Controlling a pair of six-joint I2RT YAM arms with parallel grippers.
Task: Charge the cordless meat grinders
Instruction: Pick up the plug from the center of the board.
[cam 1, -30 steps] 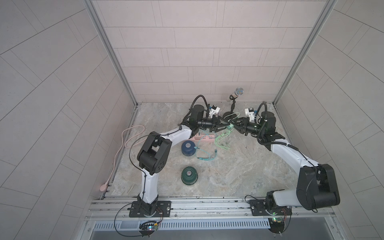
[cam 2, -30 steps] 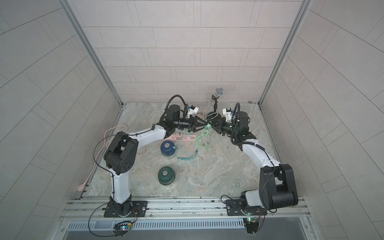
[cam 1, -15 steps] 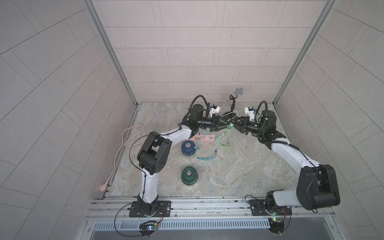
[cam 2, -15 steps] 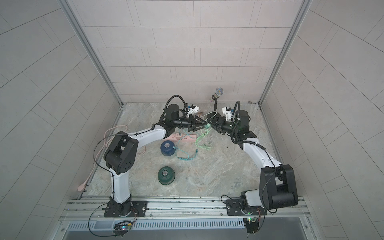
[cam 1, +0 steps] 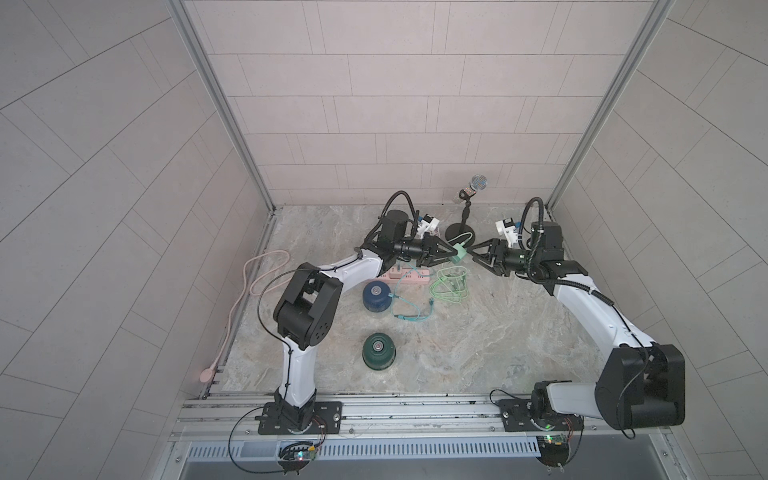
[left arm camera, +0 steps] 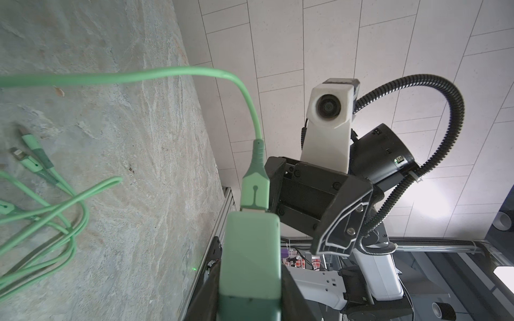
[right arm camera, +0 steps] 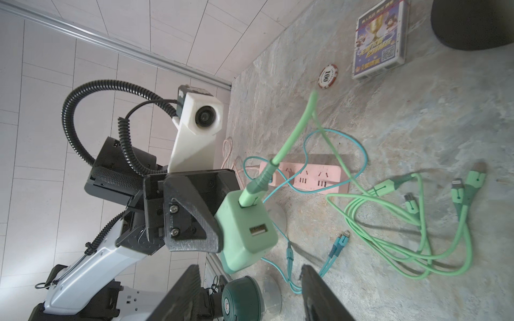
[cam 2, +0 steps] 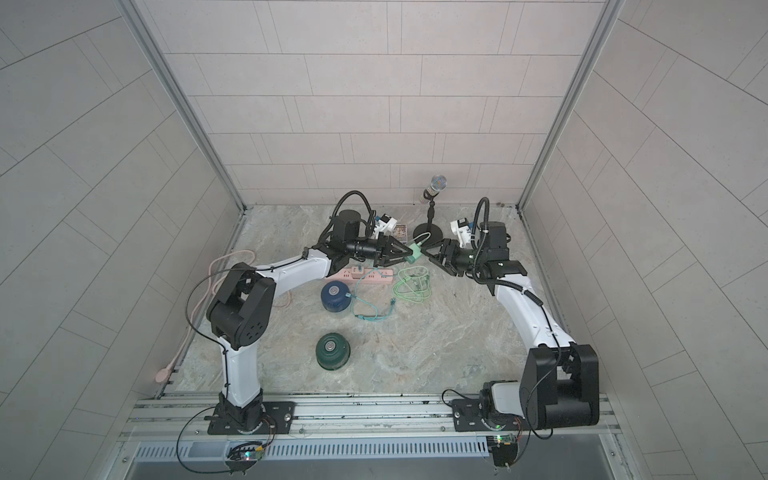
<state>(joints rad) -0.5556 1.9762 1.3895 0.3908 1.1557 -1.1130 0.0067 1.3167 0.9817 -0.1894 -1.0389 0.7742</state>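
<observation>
The dark blue meat grinder (cam 1: 376, 296) (cam 2: 334, 295) stands just in front of a pink power strip (cam 1: 409, 274) (right arm camera: 311, 178). A teal cable (cam 1: 405, 309) lies at its side. Nearer the front stands the dark green grinder (cam 1: 378, 351) (cam 2: 331, 351) (right arm camera: 242, 300). My left gripper (cam 1: 451, 254) (left arm camera: 250, 291) is shut on a light green charger block (cam 1: 458, 253) (left arm camera: 251, 255) (right arm camera: 244, 230), held above the floor. A green cable (left arm camera: 250, 111) is plugged into the block. My right gripper (cam 1: 473, 255) (right arm camera: 250, 291) faces the block, open and apart from it.
The green cable's coil with several plug ends (cam 1: 451, 286) lies right of the strip. A black-based microphone stand (cam 1: 461, 228), a card box (right arm camera: 379, 39) and a poker chip (right arm camera: 328, 76) sit near the back wall. A pink cord (cam 1: 249, 282) runs along the left wall.
My left gripper has stayed shut on the charger block. My right gripper has opened and drawn back a little to the right.
</observation>
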